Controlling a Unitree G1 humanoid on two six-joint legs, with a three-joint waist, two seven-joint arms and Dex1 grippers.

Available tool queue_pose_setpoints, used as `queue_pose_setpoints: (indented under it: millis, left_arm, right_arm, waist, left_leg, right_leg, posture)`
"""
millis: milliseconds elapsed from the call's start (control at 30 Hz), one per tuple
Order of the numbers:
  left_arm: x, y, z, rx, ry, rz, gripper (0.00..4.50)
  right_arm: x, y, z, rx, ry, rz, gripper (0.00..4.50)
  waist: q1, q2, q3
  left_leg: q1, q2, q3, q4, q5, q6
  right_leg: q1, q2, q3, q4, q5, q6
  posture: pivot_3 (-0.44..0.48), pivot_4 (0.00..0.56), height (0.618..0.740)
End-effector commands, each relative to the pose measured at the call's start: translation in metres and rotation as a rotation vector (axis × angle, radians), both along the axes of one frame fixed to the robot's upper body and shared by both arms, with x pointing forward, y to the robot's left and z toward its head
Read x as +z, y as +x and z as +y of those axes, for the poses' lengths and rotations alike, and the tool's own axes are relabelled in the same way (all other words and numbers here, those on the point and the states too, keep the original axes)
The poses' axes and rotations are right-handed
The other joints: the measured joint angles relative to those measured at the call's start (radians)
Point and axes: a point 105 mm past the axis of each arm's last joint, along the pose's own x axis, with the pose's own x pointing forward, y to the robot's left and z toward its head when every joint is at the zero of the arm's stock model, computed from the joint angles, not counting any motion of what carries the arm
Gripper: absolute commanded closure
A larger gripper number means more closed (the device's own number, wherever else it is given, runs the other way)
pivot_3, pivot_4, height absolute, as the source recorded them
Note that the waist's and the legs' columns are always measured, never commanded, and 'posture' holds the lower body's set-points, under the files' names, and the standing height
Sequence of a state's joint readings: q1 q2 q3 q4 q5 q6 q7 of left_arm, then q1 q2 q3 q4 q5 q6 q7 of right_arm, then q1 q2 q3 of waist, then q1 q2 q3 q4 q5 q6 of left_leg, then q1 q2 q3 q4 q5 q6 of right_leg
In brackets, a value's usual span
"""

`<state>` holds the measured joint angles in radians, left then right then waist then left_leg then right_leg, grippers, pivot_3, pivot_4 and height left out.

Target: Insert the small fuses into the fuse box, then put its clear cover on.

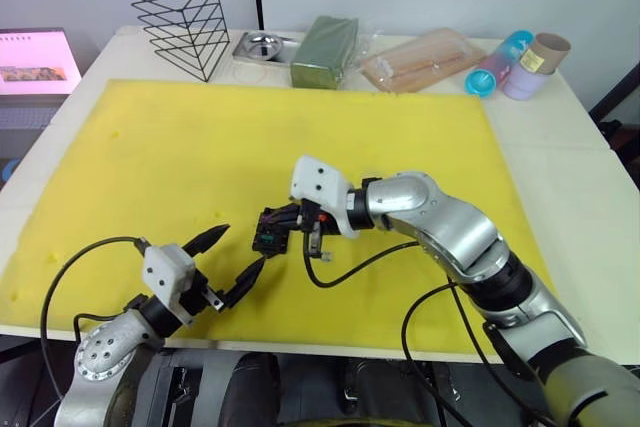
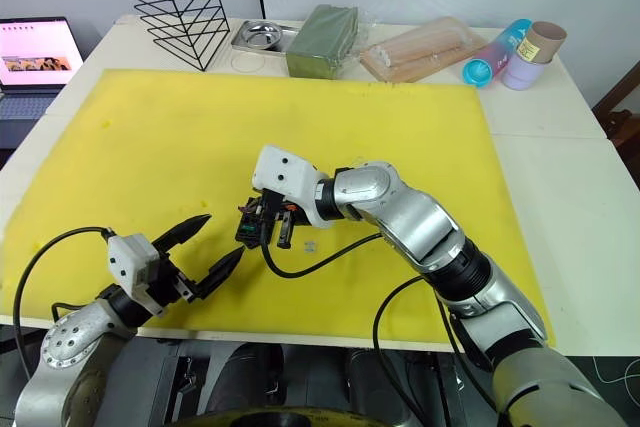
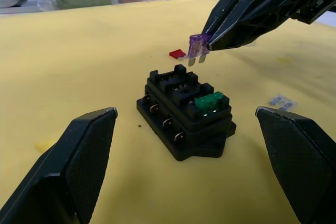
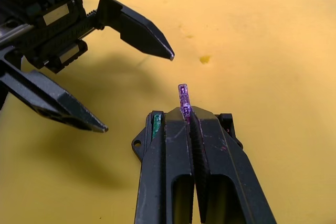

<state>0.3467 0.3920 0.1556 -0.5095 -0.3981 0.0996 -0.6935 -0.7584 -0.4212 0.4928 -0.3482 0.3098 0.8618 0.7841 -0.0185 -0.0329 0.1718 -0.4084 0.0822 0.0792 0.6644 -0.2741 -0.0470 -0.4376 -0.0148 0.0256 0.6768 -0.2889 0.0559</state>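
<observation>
The black fuse box (image 3: 184, 121) sits on the yellow foam mat (image 1: 150, 167), a little to the front of its middle. A green fuse (image 3: 210, 102) is seated in one of its slots. My right gripper (image 4: 186, 115) is shut on a purple fuse (image 3: 197, 46), blades down, held just above the far end of the box. A red fuse (image 3: 177, 54) lies on the foam beyond the box. A pale grey fuse (image 3: 281, 102) lies beside the box. My left gripper (image 1: 243, 250) is open and empty, a short way to the left of the box. The clear cover is out of view.
Along the table's far edge stand a black wire rack (image 1: 185, 25), a steel tray (image 1: 262, 47), a dark-green block (image 1: 325, 50), a clear packet of wooden sticks (image 1: 420, 60) and cups, one of them lying. A laptop (image 1: 35, 62) is at the far left.
</observation>
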Motion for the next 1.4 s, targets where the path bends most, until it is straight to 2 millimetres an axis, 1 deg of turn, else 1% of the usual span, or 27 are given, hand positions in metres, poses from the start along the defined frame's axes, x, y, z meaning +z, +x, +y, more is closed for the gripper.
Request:
queue_pose_setpoints:
  millis: [33,167,700,867,1233,1400]
  left_arm:
    - [0.007,-0.001,-0.003,-0.006,0.008,-0.034,0.03]
    - [0.006,-0.001,-0.007,-0.015,0.008,-0.030,0.03]
    - [0.008,0.004,-0.007,0.001,0.019,-0.040,0.03]
    - [0.008,0.004,-0.007,-0.007,0.033,-0.041,0.03]
    - [0.008,0.005,-0.006,-0.011,0.045,-0.048,0.03]
    - [0.008,0.003,-0.007,-0.023,0.056,-0.045,0.03]
  right_arm:
    - [0.008,-0.002,0.002,0.017,0.013,-0.042,4.50]
    - [0.002,-0.003,0.001,0.026,-0.015,-0.051,4.50]
    - [-0.004,-0.003,0.009,0.021,-0.024,-0.048,4.50]
    - [-0.009,0.001,0.007,0.009,-0.045,-0.070,4.50]
    - [-0.013,-0.004,0.005,0.018,-0.044,-0.039,4.50]
    - [-0.014,0.001,0.004,-0.007,-0.042,-0.046,4.50]
  waist:
    - [0.000,0.000,0.000]
    - [0.000,0.000,0.000]
    - [0.000,0.000,0.000]
    - [0.000,0.000,0.000]
    - [0.000,0.000,0.000]
    - [0.000,0.000,0.000]
  left_leg:
    - [0.000,0.000,0.000,0.000,0.000,0.000]
    - [0.000,0.000,0.000,0.000,0.000,0.000]
    - [0.000,0.000,0.000,0.000,0.000,0.000]
    - [0.000,0.000,0.000,0.000,0.000,0.000]
    - [0.000,0.000,0.000,0.000,0.000,0.000]
    - [0.000,0.000,0.000,0.000,0.000,0.000]
  right_leg:
    - [0.000,0.000,0.000,0.000,0.000,0.000]
    - [0.000,0.000,0.000,0.000,0.000,0.000]
    - [0.000,0.000,0.000,0.000,0.000,0.000]
    - [0.000,0.000,0.000,0.000,0.000,0.000]
    - [0.000,0.000,0.000,0.000,0.000,0.000]
    - [0.000,0.000,0.000,0.000,0.000,0.000]
  posture:
    - [0.000,0.150,0.740]
    - [0.000,0.150,0.740]
    - [0.000,0.150,0.740]
    - [0.000,0.150,0.740]
    - [0.000,0.150,0.740]
    - [0.000,0.150,0.740]
